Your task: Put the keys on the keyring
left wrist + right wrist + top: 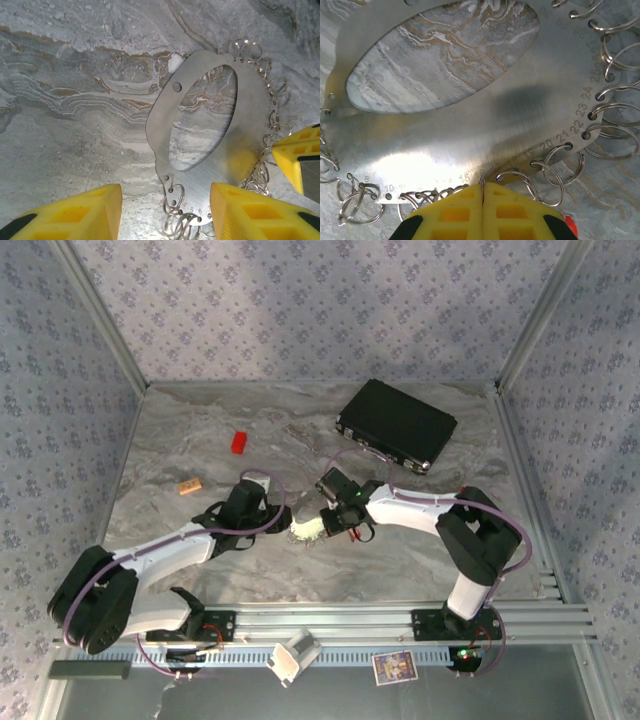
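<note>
Steel and flat, the keyring plate (240,150) lies on the grey marbled tabletop (420,565) near its centre, between the ends of the two arms. An oval window cut through it shows the stone beneath. Small split rings (260,177) hang from numbered holes along part of its rim. The right claw (483,197) meets the plate's edge close to the hole marked 15, its yellow pads pressed together with a thin glint of wire at their seam. Whether a ring is truly pinched there cannot be told. A sliver of red (571,229) peeks out beside that claw, too little of it to identify. The left claw (166,202) stands with its jaws apart over the plate's narrow end. One yellow finger (85,212) sits well clear on bare stone and the other overlaps the ringed edge. In the left wrist view, the right claw's yellow tip enters from the right against the rings. Farther out, a red block (239,442) and a tan-orange block (191,486) rest apart on the left half of the tabletop. A large flat black case (397,425) lies at an angle near the back right corner. A small printed card (395,667) sits at the near rail between the arm bases.
</note>
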Controlling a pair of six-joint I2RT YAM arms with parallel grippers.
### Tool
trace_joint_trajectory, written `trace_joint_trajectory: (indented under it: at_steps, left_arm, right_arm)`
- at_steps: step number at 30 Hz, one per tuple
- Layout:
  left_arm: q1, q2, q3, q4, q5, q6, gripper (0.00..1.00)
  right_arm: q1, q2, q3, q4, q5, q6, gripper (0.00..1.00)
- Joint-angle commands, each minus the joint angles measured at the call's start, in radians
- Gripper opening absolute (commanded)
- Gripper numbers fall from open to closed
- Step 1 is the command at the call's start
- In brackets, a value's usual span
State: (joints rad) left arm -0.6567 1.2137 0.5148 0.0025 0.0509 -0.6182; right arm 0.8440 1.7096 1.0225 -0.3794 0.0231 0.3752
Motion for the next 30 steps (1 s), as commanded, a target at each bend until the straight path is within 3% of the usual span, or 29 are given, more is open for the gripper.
trace_joint_trajectory:
  at_steps: [1, 9, 14, 22, 30]
  left_arm:
    - [-0.009, -0.09, -0.013, 0.026, -0.032, 0.061, 0.49]
    - [-0.01, -0.3, -0.021, 0.02, -0.077, 0.226, 0.49]
    - [-0.012, -0.404, -0.017, 0.022, -0.049, 0.372, 0.49]
    - [-0.014, -0.428, 0.009, 0.018, 0.122, 0.546, 0.42]
    - [-0.02, -0.403, 0.002, 0.07, 0.358, 0.607, 0.35]
  right_arm:
    - [0.014, -0.104, -0.007, 0.013, 0.034, -0.07, 0.0]
    - [0.002, -0.289, -0.06, 0.142, -0.035, -0.27, 0.0]
    - [-0.039, -0.362, -0.079, 0.217, -0.206, -0.387, 0.0]
    - [-0.083, -0.454, -0.17, 0.349, -0.529, -0.569, 0.0]
    - [-0.083, -0.482, -0.183, 0.336, -0.644, -0.624, 0.0]
